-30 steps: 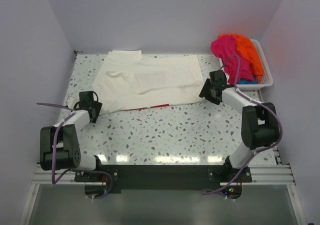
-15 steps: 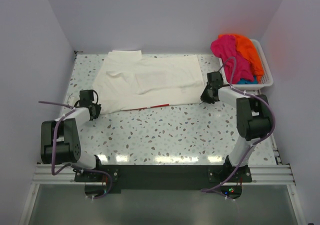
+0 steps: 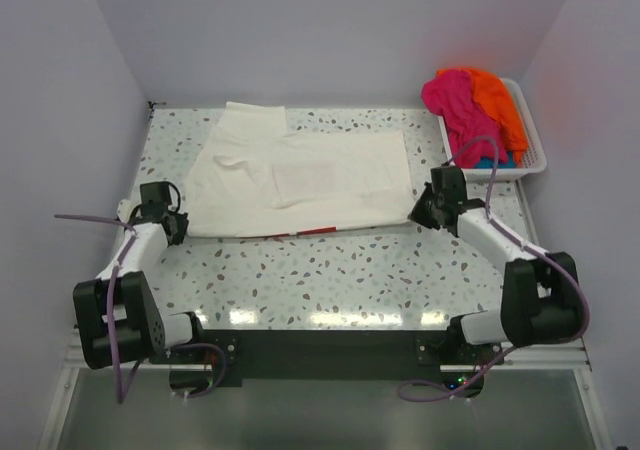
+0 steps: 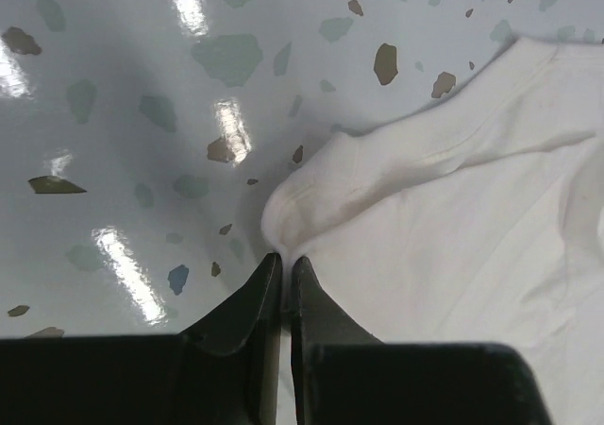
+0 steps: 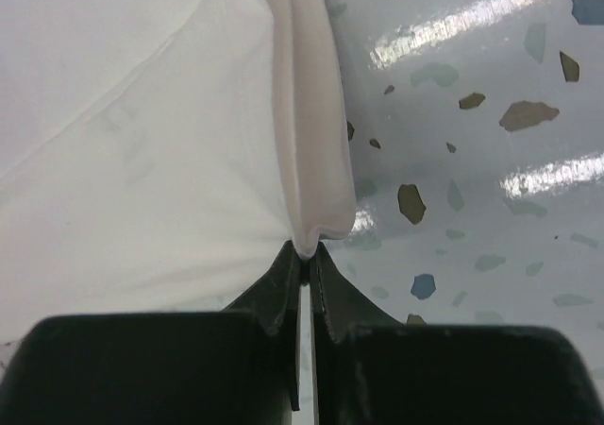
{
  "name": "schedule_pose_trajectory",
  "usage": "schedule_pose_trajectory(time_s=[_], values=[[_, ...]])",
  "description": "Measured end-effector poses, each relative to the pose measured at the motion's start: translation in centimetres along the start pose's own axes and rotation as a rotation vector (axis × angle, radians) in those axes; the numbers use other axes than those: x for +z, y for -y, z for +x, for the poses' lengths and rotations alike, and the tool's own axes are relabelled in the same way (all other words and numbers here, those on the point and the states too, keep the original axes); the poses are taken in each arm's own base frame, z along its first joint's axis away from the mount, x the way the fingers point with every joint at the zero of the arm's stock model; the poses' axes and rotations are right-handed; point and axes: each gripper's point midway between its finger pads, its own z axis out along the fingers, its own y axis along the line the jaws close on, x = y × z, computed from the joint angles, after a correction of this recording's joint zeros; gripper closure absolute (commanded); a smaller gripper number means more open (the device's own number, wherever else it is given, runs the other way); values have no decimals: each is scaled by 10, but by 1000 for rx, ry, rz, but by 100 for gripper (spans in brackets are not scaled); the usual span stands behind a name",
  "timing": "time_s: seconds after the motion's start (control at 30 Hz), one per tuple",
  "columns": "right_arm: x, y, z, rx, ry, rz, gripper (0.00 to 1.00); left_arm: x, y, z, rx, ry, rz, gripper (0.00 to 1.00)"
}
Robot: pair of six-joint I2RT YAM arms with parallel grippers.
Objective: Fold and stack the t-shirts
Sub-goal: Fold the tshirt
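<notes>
White tee [image 3: 300,175] spread across the worktop [image 3: 330,265]; left claw [image 4: 281,258] and right claw [image 5: 307,248] each clamped tight on a near corner. I would draw both corners toward the near edge, lay the hem flat and let go without tugging cloth loose.

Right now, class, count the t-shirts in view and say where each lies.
4: cream t-shirt spread on the table; magenta t-shirt, orange t-shirt and teal t-shirt heaped in the basket. Others may hide underneath.

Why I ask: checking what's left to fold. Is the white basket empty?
No, a magenta-pink t-shirt, an orange t-shirt and a teal t-shirt are heaped in the white basket.
</notes>
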Motion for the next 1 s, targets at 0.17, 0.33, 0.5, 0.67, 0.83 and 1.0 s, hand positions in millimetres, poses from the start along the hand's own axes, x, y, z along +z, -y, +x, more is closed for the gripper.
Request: schedule_pose_trajectory(time_s=[0.17, 0.33, 0.5, 0.67, 0.83, 1.0], values=[[-35, 14, 27, 28, 4, -44, 100, -19, -12, -5, -7, 12, 11, 98], [-65, 26, 44, 61, 21, -65, 82, -37, -27, -2, 2, 16, 21, 65], [-85, 31, 51, 60, 31, -87, 31, -58, -28, -13, -2, 61, 72, 24], [-83, 22, 37, 3, 22, -81, 25, -77, 10, -34, 61, 95, 180, 22], [-52, -27, -26, -74, 44, -105, 26, -68, 101, -49, 195, 93, 359, 21], [-2, -75, -87, -145, 111, -159, 28, -36, 228, -33, 463, 136, 467, 20]])
